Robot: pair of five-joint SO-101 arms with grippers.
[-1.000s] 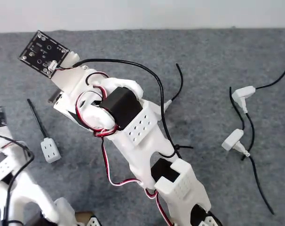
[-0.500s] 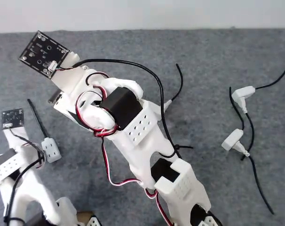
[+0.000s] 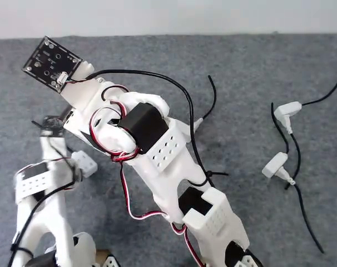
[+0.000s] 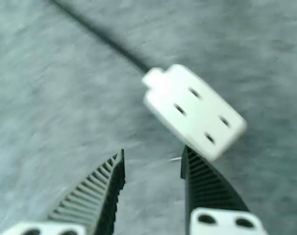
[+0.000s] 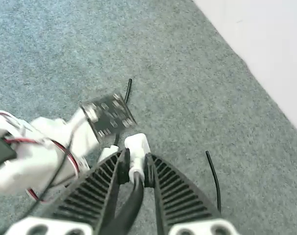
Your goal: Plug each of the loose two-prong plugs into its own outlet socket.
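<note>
The left arm point(image 3: 38, 206) stands at the left edge of the grey felt-like table cover point(image 3: 241, 67), bent up and forward, its small dark wrist camera board point(image 3: 51, 125) close under the right arm's forearm. A second ago it sat low at the very edge of the high view; it has since swung up and to the right.

The left gripper point(image 4: 152, 155) points down at the cover, its black ribbed jaws a moderate gap apart and holding nothing. Just past the tip of one jaw lies the white block-shaped plastic outlet socket point(image 4: 195, 110), flat, with four dark slots facing up and a thin black cord point(image 4: 99, 34) running away from its end. In the high view the outlet socket point(image 3: 85, 163) now sits right beside the left arm's wrist, farther right than a second ago.

The right arm point(image 3: 163, 156) stretches from the bottom middle diagonally up to the left and has kept that pose through the earlier frames. The right gripper point(image 5: 136, 164) is clamped on a white two-prong plug point(image 5: 137, 144), whose thick black lead point(image 5: 131, 200) runs back between the jaws. The plug hangs just above the left arm's camera board.

Well to the right, two white outlet sockets lie on the cover, unmoved: the upper socket point(image 3: 287, 113) and the lower socket point(image 3: 276, 165), near each other, each with a plug already in it, socket and plug each trailing a black cord.
</note>
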